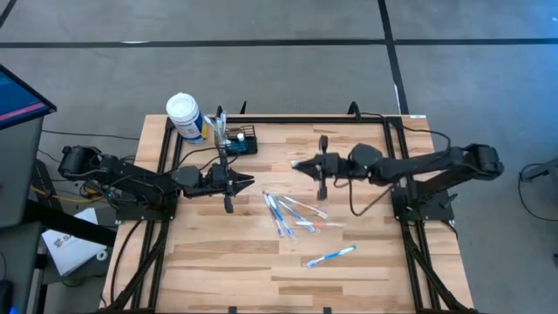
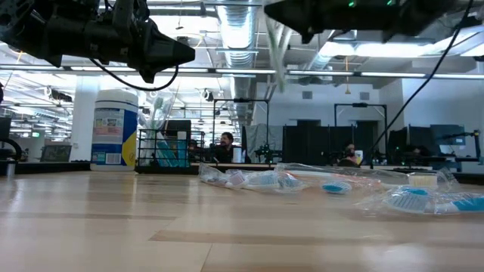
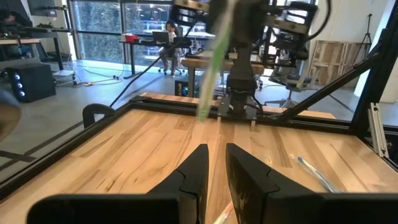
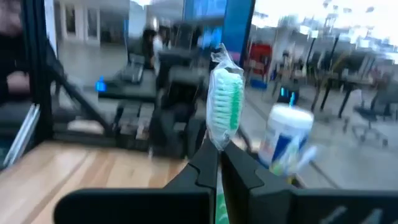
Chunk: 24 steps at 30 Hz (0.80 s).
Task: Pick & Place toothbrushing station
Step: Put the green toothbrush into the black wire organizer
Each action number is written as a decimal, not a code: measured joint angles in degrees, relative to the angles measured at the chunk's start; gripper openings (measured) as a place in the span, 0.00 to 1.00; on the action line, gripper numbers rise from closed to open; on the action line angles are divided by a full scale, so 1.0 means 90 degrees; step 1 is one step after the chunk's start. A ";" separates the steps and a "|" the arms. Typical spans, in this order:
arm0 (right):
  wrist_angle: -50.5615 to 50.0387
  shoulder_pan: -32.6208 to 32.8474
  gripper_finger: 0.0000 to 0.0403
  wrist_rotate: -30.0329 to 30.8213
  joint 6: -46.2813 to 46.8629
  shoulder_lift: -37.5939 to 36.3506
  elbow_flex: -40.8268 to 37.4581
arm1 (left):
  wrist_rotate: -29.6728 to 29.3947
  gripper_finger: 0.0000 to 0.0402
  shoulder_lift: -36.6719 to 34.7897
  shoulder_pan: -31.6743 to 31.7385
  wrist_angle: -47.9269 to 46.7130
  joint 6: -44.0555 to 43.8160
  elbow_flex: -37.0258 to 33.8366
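Above the middle of your wooden table (image 1: 218,262), the right gripper (image 1: 296,164) hangs in the air with its fingers clamped together on a wrapped toothbrush (image 4: 225,99), green and white bristles standing up past the fingertips in the right wrist view. Your left gripper (image 1: 247,182) hovers opposite it, pointing toward the right arm, its two dark fingers (image 3: 198,171) drawn close with only a narrow slit between them and nothing in them.

The black wire caddy (image 1: 237,142) you are filling sits near the far edge of the table, on the left arm's side, just beside a white-capped bottle (image 1: 186,118) with a blue label. From table height you can see a few brushes already standing upright inside the caddy's mesh.

Several more wrapped toothbrushes (image 1: 292,214) lie scattered on the wood between the two arms, and one blue-handled one (image 1: 330,256) lies apart, nearer the front edge.
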 joint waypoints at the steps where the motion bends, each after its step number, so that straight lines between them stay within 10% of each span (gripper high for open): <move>1: 0.0352 -0.0172 0.00 -0.0220 0.0082 0.0165 0.0009 | 0.0000 0.12 0.0000 0.0001 0.0000 0.0000 0.0000; 13: 0.4894 -0.1853 0.00 -0.2398 0.2116 0.2562 0.0232 | 0.0000 0.12 0.0000 0.0002 0.0012 0.0001 0.0000; 24: 0.5548 -0.2460 0.00 -0.3120 0.3231 0.4282 0.1866 | 0.0000 0.12 0.0000 0.0001 0.0056 0.0002 0.0002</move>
